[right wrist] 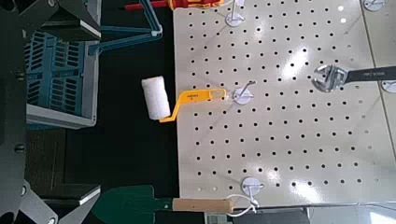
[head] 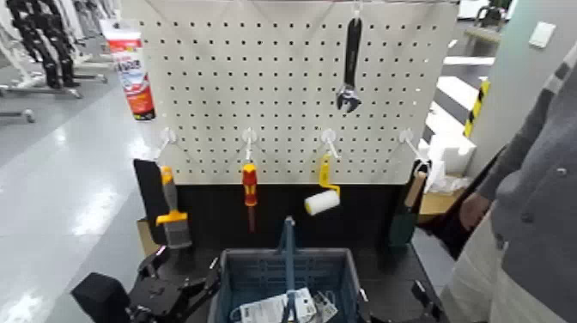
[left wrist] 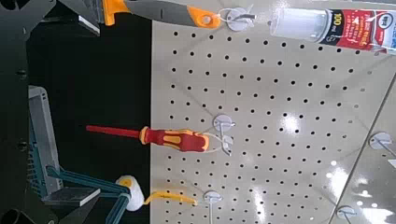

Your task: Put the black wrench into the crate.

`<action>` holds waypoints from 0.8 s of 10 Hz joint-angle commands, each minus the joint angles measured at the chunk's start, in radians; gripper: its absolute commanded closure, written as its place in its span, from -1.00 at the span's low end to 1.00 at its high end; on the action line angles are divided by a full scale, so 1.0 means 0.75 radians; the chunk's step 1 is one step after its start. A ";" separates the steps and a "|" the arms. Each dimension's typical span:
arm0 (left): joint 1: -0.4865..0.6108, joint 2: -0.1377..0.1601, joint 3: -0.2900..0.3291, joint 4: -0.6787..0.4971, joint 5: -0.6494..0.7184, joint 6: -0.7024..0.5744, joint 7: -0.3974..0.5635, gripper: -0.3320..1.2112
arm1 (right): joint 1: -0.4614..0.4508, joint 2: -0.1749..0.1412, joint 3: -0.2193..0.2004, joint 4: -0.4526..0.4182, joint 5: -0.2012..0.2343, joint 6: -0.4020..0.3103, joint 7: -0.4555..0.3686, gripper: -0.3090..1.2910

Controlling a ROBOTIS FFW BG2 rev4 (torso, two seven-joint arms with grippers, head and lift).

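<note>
Four hooks run along the lower edge of a white perforated pegboard (head: 283, 94); the black wrench (head: 349, 64), slim and matte with a silvery open jaw pointing down, hangs higher up on its own, well above the crate (head: 283, 279). That crate is blue-grey lattice plastic with an upright blue handle, sitting on the dark surface below. A red-and-yellow screwdriver (head: 250, 191) and a yellow-handled paint roller (head: 324, 194) with a white fuzzy sleeve hang between them. Only the right wrist view shows the wrench's jaw up close (right wrist: 329, 77); the left wrist view misses it entirely. Low at the head view's edge, the left end effector (head: 163, 292) sits beside the crate; its fingers are apart.
</note>
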 commanded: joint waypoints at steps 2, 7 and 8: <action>-0.001 0.000 0.001 0.001 0.000 -0.002 0.000 -0.43 | -0.004 -0.002 0.001 0.000 0.000 -0.004 0.000 -0.43; 0.018 -0.002 0.001 -0.003 0.002 -0.039 0.010 -0.43 | 0.004 -0.004 0.003 -0.006 0.000 -0.012 0.000 -0.43; 0.022 -0.004 -0.003 -0.005 0.004 -0.041 0.012 -0.43 | 0.004 -0.004 0.003 -0.006 -0.002 -0.012 0.000 -0.43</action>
